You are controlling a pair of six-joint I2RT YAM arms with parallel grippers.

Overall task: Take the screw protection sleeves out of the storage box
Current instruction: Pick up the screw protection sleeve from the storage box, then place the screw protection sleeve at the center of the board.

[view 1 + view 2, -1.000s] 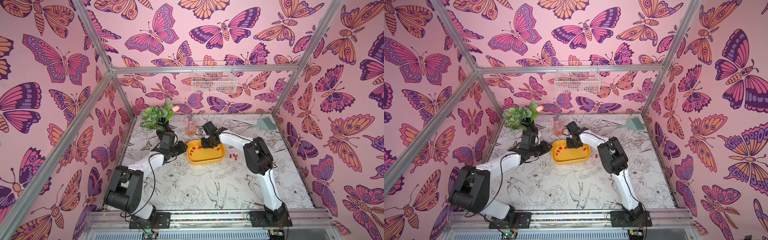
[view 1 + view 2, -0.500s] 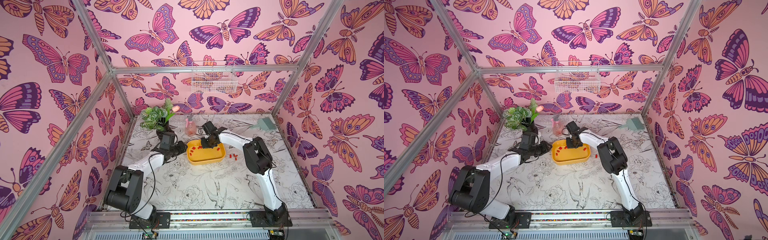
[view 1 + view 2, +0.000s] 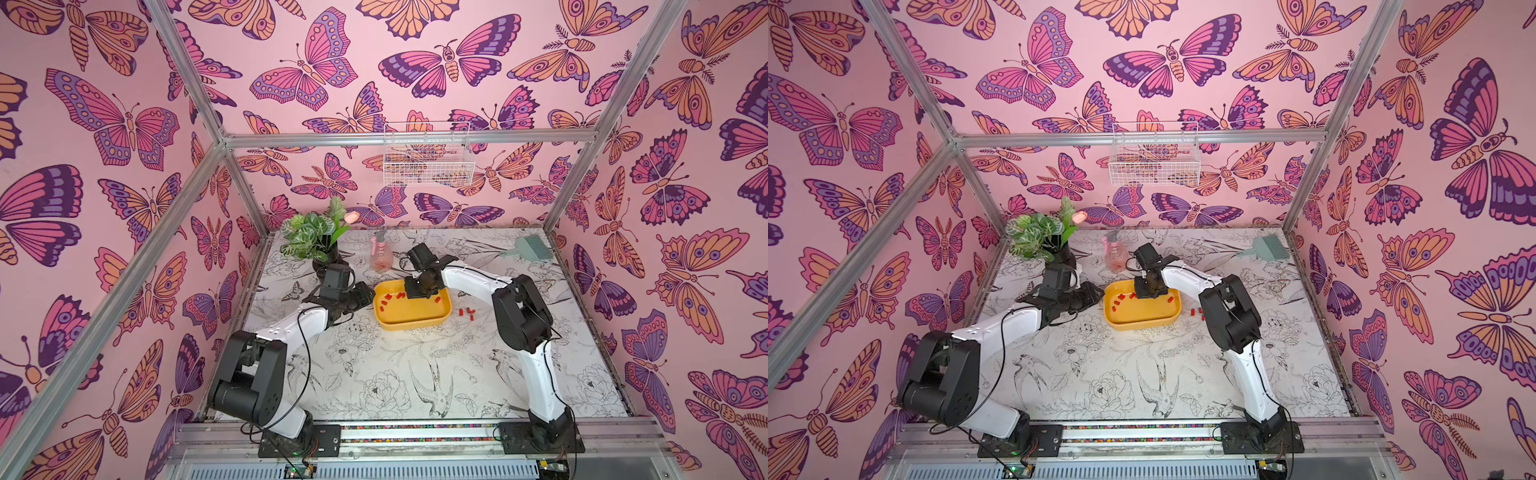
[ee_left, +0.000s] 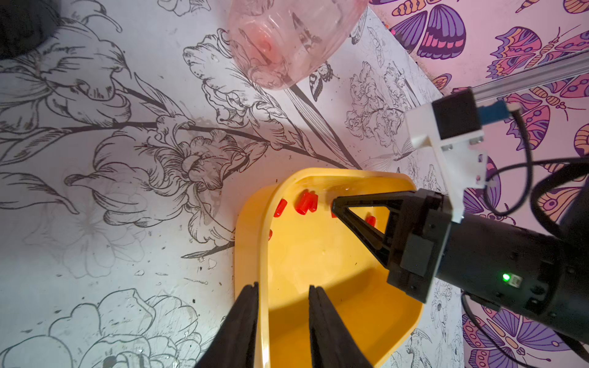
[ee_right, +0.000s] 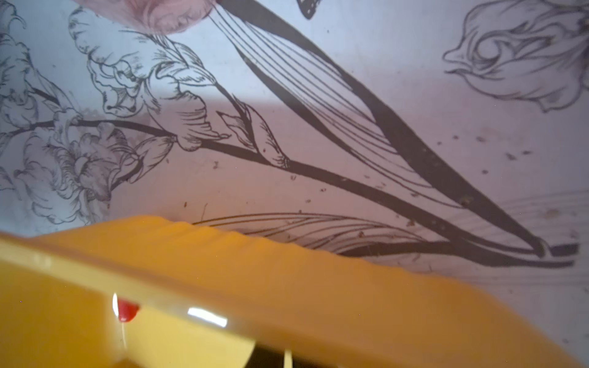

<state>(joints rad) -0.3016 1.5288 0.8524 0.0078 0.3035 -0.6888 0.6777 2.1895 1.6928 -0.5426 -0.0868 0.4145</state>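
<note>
left wrist view: left jaws hover above storage box (image 4: 251, 242) rim; right jaws closed, perhaps on a sleeve.

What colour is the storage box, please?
Yellow; the storage box shows best in the left wrist view.

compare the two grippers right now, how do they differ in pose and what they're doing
The left gripper hovers above the yellow tray's rim, neither finger in the tray; the right gripper reaches down inside the tray among the red sleeves.
The left jaws stand apart above the tray wall; the right jaws are shut, though whether they pinch a sleeve is hidden.
Both are black and work at the same tray.
</note>
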